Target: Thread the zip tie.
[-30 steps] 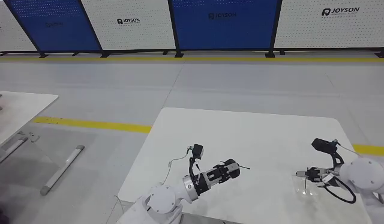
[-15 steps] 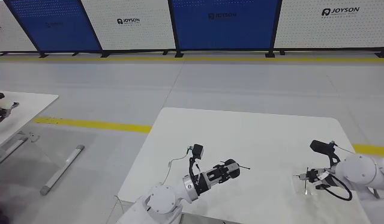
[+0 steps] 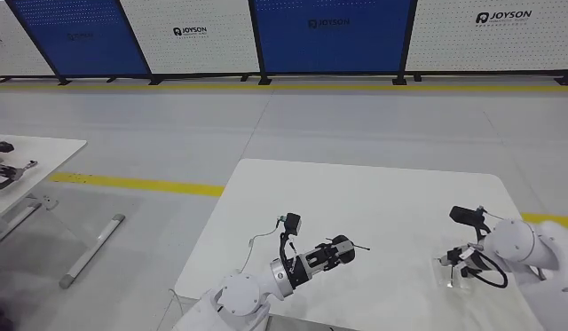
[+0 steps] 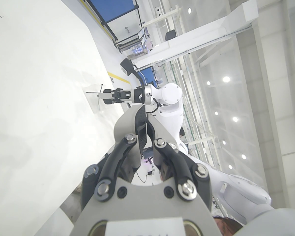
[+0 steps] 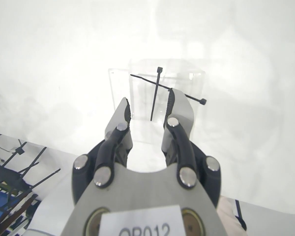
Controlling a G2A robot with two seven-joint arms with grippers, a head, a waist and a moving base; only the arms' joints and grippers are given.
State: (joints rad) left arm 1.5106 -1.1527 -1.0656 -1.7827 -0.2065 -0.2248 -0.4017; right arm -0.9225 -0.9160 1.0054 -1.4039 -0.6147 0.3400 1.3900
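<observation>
Currently at the pick-up step; by my read no threading has begun. At the near right of the tabletop (image 3: 373, 198) sits a clear block (image 5: 120, 94), and two black ties lie crossed on top of it, both loose. The first zip tie (image 5: 154, 101) and the second zip tie (image 5: 143, 79) have their heads well apart, and neither tail is through a head.

The right gripper (image 5: 148, 100) hangs just over the block with its fingers (image 5: 118, 116) partly open and holding nothing. The first tie's strap lies in the gap between them. The other finger's tip is at the second tie near the crossing. It looks like touching, but I cannot tell for sure.

The next move likely calls for lowering and closing on one strap only, away from the crossing, so the other tie does not get dragged or flicked off the block. The straps are thin and flat, so they could slip.

Further left, over the near middle of the tabletop, the left gripper (image 4: 143, 116) has its fingers closed together. They pinch a thin black tie. It is well apart from the block and would have to meet the right gripper for the threading itself.
</observation>
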